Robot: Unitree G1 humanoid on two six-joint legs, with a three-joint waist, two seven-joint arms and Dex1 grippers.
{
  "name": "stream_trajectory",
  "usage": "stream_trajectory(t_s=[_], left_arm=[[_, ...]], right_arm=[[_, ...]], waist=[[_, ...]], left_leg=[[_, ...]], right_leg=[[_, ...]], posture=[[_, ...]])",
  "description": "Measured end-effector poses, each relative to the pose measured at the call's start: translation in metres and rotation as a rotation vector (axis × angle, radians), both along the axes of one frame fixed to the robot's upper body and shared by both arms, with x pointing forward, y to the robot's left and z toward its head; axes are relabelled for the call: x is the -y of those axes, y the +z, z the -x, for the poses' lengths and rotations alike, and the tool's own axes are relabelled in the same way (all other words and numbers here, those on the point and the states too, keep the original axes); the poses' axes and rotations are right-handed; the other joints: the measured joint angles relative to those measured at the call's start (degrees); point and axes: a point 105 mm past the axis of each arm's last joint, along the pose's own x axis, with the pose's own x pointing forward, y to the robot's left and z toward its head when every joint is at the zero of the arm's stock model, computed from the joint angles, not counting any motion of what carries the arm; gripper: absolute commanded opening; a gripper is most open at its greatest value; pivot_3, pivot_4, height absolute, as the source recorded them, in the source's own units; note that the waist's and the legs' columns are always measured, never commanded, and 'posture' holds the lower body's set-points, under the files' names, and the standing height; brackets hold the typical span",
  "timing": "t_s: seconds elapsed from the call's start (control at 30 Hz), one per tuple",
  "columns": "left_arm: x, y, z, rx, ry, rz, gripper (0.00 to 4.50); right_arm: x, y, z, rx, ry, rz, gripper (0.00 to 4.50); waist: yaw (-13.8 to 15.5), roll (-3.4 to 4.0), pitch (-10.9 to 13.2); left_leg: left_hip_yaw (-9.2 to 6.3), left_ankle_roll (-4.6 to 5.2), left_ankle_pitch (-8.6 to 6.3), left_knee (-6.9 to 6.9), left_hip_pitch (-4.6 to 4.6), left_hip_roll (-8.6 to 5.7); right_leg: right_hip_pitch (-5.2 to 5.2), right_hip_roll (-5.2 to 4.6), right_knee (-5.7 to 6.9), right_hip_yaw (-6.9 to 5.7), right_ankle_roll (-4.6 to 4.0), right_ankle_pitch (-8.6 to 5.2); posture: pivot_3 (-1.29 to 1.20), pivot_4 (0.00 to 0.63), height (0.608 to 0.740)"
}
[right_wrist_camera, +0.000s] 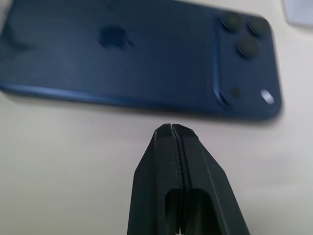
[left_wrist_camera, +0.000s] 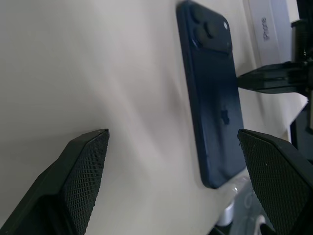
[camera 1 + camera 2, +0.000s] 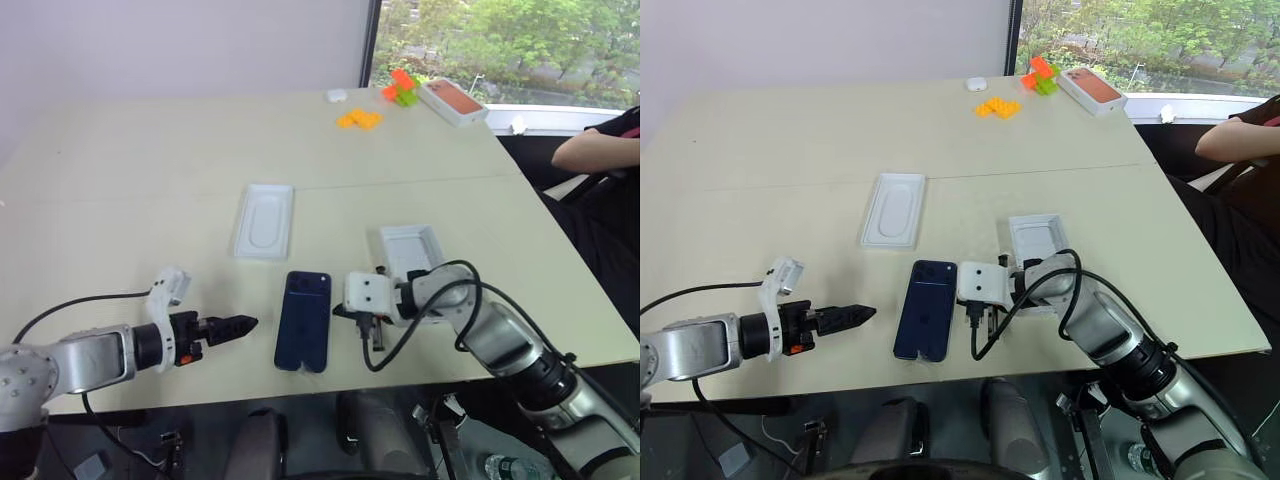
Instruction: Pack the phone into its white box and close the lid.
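The dark navy phone (image 3: 303,320) lies back up near the table's front edge, its camera cluster at the far end. My left gripper (image 3: 248,323) hovers a little left of it, pointing at its long side, fingers (image 2: 80,161) spread wide and open with nothing between them. My right gripper (image 3: 342,313) sits just off the phone's (image 1: 146,58) right edge, fingers pressed together and empty. A shallow white box (image 3: 408,248) lies open side up right of the phone, its near end under my right arm. Lettering shows on its side wall (image 2: 266,29).
The box's flat white lid (image 3: 265,220) with an oval recess lies behind the phone. At the far right edge stand an orange-red-topped box (image 3: 452,100), orange blocks (image 3: 358,118) and a small white object (image 3: 337,96). A person's arm (image 3: 595,150) rests beyond the table's right side.
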Motion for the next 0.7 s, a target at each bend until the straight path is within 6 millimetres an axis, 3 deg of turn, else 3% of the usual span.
stream_trajectory(t_s=[0.3,0.7], left_arm=[[0.013,-0.002,0.003,-0.067,0.017,0.066,4.44],[0.025,-0.003,-0.002,-0.091,0.104,0.15,4.44]], right_arm=[[-0.028,-0.001,-0.006,-0.018,0.001,-0.05,0.0],[-0.033,-0.002,-0.006,-0.028,0.007,-0.06,0.0]], waist=[[0.2,0.01,0.0],[1.4,0.02,0.0]], left_leg=[[-0.03,0.0,0.0,-0.01,0.16,-0.01],[-0.01,-0.01,0.0,-0.01,0.13,-0.15]], right_leg=[[0.14,0.0,0.0,-0.01,-0.02,-0.01],[0.18,-0.12,-0.12,-0.02,-0.01,-0.02]], posture=[[0.0,0.15,0.74],[0.0,0.15,0.74]])
